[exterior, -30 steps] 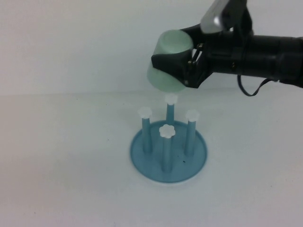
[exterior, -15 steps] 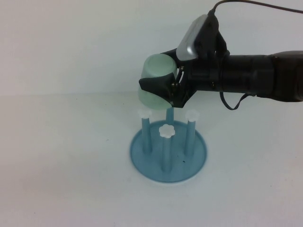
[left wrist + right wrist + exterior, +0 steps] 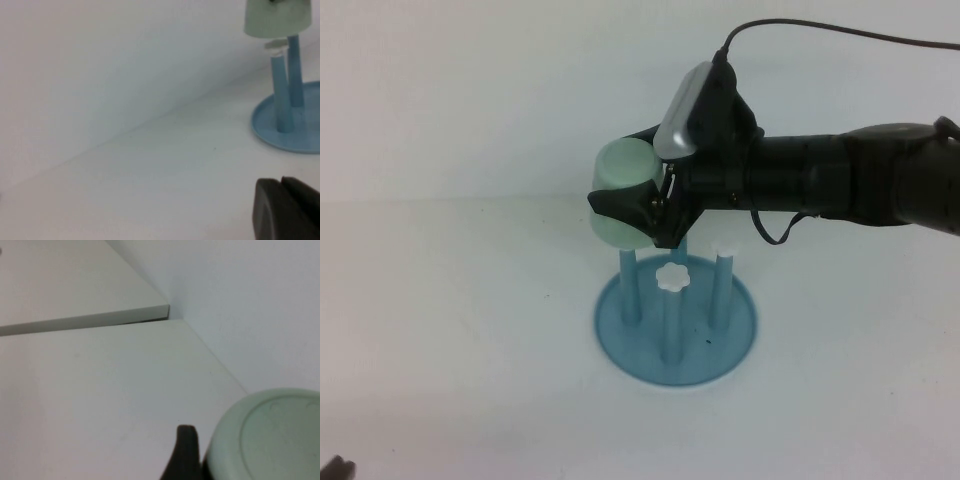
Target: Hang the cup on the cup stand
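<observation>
My right gripper [image 3: 632, 203] is shut on the pale mint-green cup [image 3: 618, 170] and holds it upside down over the cup stand [image 3: 675, 345]. The cup's mouth sits right over the stand's left peg [image 3: 629, 290], hiding its white cap in the high view. In the left wrist view the cup [image 3: 276, 19] hangs just above that peg's cap [image 3: 276, 45]. The right wrist view shows the cup's base [image 3: 272, 435] beside one black finger [image 3: 186, 452]. My left gripper [image 3: 286, 207] is shut and empty, low over the table at the near left, far from the stand.
The stand's front peg [image 3: 671, 318] and right peg [image 3: 722, 288] stand bare with white flower caps. The white table meets a white wall behind the stand. A tip of the left arm [image 3: 335, 468] shows at the bottom left corner.
My right gripper has moved left and down with the cup, from above the back peg to over the left peg, whose cap is now covered. The left arm has moved down and sideways, its tip coming into the high view.
</observation>
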Robot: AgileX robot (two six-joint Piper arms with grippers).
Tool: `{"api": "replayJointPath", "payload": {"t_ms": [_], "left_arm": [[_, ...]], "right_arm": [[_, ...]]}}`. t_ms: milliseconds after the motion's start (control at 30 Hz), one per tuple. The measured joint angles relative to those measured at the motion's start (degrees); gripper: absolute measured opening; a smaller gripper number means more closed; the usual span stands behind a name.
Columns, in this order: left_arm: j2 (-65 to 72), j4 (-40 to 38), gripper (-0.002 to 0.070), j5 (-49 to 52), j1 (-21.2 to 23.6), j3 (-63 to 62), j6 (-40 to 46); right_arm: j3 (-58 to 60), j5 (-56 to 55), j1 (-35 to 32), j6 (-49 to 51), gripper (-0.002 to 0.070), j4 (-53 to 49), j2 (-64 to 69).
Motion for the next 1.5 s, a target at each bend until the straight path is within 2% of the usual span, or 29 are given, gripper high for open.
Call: {"api": "replayJointPath", "payload": {"t_ms": [67,167,267,333,533,600,767,967,1133,1300,1500], "left_arm": [[0.0,-3.7,-0.0001,-2.2,0.0,3.0,3.7],[0.0,-4.3,-0.0001,-3.0,0.5,4.3,4.4],[0.0,-4.5,-0.0001,2.3,3.5,4.0,4.4],[0.1,-4.5,-0.0001,3.5,6.8,4.1,4.4],[0.1,-4.3,-0.0001,3.4,21.4,4.1,2.4],[0.1,-4.2,-0.0001,3.4,23.5,4.1,2.3],[0.1,-5.2,-0.0001,3.3,21.8,4.1,1.7],[0.1,-6.3,-0.0001,4.0,17.5,4.1,1.4],[0.1,-5.1,-0.0001,4.1,17.5,4.1,-0.2],[0.1,0.9,-0.0001,4.1,17.4,4.1,-8.3],[0.1,1.1,-0.0001,4.1,17.3,4.1,-10.4]], "right_arm": [[-0.3,-0.5,0.1,0.1,0.0585,0.0,0.3],[-0.5,-1.3,0.1,0.2,0.0585,0.0,0.8],[-0.5,-1.5,0.2,0.5,0.0585,0.0,1.4],[-0.5,-1.5,0.2,0.5,0.0585,0.1,1.9],[-0.5,-1.5,0.3,1.1,0.0586,0.1,4.1],[-0.5,-1.5,0.3,1.2,0.0586,0.1,4.8],[-0.5,-1.5,0.3,2.1,0.0596,0.1,6.0],[-0.5,-3.1,0.4,4.0,0.0677,0.1,6.5],[-0.5,-3.2,0.6,5.6,0.069,0.1,6.5],[-0.5,-3.2,0.7,6.7,0.0692,0.1,6.0],[-0.5,-2.8,0.7,11.2,0.0691,0.1,-0.2]]}}
